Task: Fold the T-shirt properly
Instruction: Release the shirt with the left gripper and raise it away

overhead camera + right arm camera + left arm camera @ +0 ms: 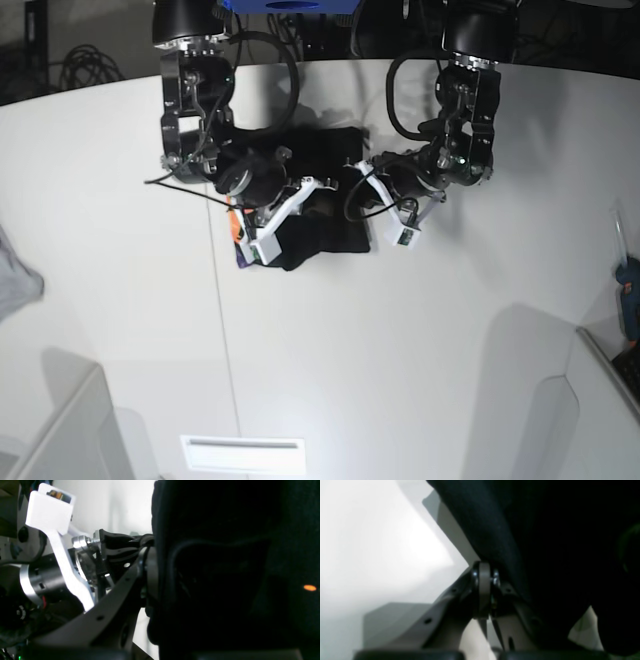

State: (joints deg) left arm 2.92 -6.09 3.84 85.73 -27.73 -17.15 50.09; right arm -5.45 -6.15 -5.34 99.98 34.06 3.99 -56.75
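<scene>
The black T-shirt point(325, 225) lies bunched at the back middle of the white table, with a bit of orange-and-purple print point(237, 232) showing at its left edge. Both arms meet over it. In the left wrist view my left gripper point(485, 578) is shut, pinching a fold of the black T-shirt point(520, 542) that drapes up and to the right. In the right wrist view my right gripper point(150, 575) is closed on the T-shirt point(225, 555), whose cloth hides the far finger. The left arm's white camera mount point(50, 510) is close beside it.
A small light grey cloth point(15, 280) lies at the table's left edge. Grey bins stand at the front left point(60, 430) and front right point(600, 400). A blue object point(628, 290) is at the right edge. A white slot point(243, 455) sits near the front.
</scene>
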